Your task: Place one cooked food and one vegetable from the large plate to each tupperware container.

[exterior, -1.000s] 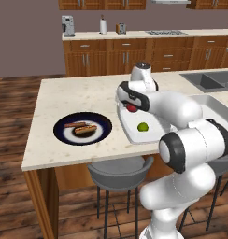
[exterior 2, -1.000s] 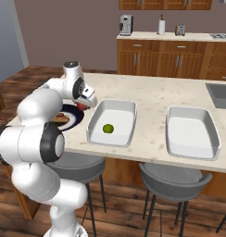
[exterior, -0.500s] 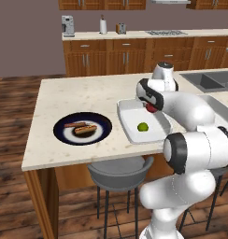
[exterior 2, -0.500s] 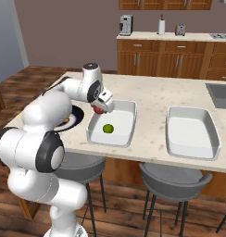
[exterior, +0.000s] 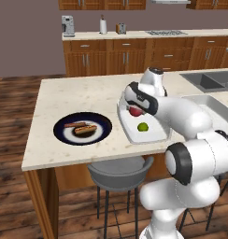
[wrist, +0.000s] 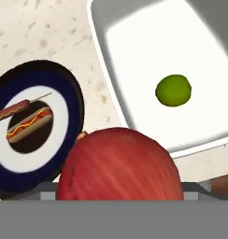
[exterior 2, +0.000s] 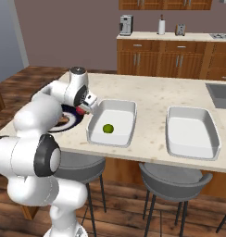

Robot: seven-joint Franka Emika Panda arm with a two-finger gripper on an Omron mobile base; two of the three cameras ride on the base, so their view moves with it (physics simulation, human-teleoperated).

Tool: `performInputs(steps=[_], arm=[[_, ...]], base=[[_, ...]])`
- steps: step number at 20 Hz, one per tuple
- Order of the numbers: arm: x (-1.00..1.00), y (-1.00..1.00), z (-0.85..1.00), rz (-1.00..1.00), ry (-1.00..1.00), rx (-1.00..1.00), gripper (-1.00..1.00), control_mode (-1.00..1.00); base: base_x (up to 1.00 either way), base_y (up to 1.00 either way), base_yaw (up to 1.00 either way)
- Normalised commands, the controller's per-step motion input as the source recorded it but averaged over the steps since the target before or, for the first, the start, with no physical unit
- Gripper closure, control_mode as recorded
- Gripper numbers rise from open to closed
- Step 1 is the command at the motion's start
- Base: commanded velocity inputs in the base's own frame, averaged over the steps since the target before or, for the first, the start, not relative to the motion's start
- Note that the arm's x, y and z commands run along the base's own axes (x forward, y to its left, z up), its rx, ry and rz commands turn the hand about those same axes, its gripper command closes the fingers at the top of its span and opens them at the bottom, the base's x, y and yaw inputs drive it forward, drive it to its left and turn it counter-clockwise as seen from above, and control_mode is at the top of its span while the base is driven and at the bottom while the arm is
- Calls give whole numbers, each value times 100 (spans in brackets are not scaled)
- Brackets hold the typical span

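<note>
My gripper (exterior: 135, 110) (exterior 2: 83, 109) is shut on a round red vegetable (exterior: 135, 112) (exterior 2: 80, 110) (wrist: 120, 163), held well above the counter between the large plate (exterior: 60, 127) (exterior 2: 68, 122) (wrist: 74, 93) and the left rim of the nearer tupperware container (exterior: 134, 137) (exterior 2: 112, 141) (wrist: 134, 42). The red vegetable hides the fingertips in the hand view. A green lime-like ball (exterior: 143, 126) (exterior 2: 108, 128) (wrist: 173, 90) lies in that container. On the plate rest a hot dog (exterior: 84, 130) (wrist: 29, 123) and a sausage on a stick (exterior: 74, 124) (wrist: 10, 111). The second tupperware container (exterior 2: 191, 139) (exterior: 218, 105) stands to the right.
A grey sink basin (exterior: 204, 79) (exterior 2: 221, 92) lies at the counter's far right. Stools (exterior: 118, 172) (exterior 2: 172, 178) stand under the front edge. Bare counter stretches behind the plate and containers. Cabinets with a coffee machine (exterior: 67, 25) line the back wall.
The hand swung right over the nearer container with the red vegetable in it, then came back to that container's left rim. The plate, the green ball and both containers stayed put.
</note>
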Motion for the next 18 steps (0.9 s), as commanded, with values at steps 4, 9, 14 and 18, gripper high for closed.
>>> performInputs(steps=[4,9,14,18], arm=[[46,18,-3,13,0,10,100,-100],[27,7,-4,10,0,5,100,-100],[2,-26,-4,0,0,0,100,100],[0,0,0,0,0,0,100,100]], base=[[0,0,0],[0,0,0],[-20,-60,0],[-19,-100,0]])
